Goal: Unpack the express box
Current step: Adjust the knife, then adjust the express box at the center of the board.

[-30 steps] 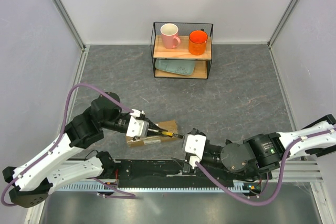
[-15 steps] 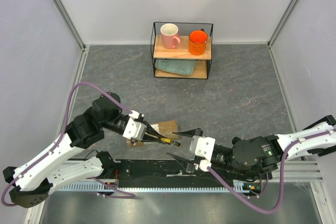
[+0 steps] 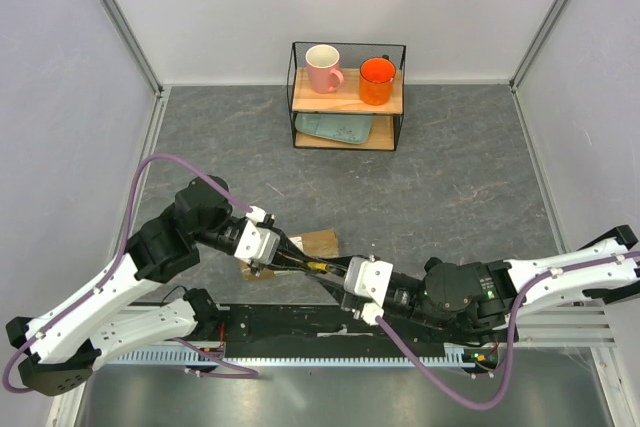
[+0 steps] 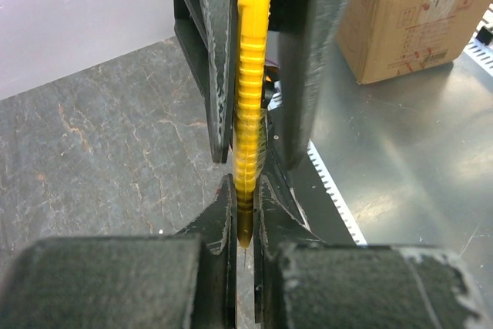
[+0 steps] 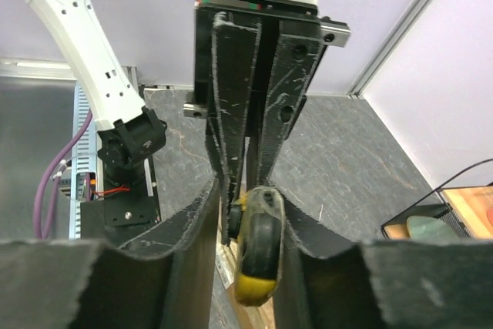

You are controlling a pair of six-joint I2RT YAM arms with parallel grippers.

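Near edge: black rail [image 3: 300,322] carrying both arm bases. Just beyond it, the right gripper [image 3: 330,271] reaches leftward, its jaws partly closed around the black rear end of a yellow ribbed utility knife [image 4: 248,98]. One finger stands very close on either side, but whether they actually press the knife cannot be told. The left gripper [image 4: 245,190] reaches rightward to meet it, jaws drawn almost together and clamped on the same knife at its tapered front end. The knife runs lengthwise out between its fingers, and the two grippers stand nose to nose. Behind and partly under the left gripper lies the express box [image 3: 320,242], a flat brown cardboard parcel on the dark grey stone-patterned table [image 3: 450,177]. One corner shows past the fingers on the far side and another bit on the near-left below the wrist; neither gripper has hold of it. Far end of the table, by the back wall: black wire two-tier shelf [image 3: 348,105] with wooden boards — pink mug [image 3: 322,68] and orange mug [image 3: 377,81] side by side on the upper board, pale green tray [image 3: 335,128] on the lower.
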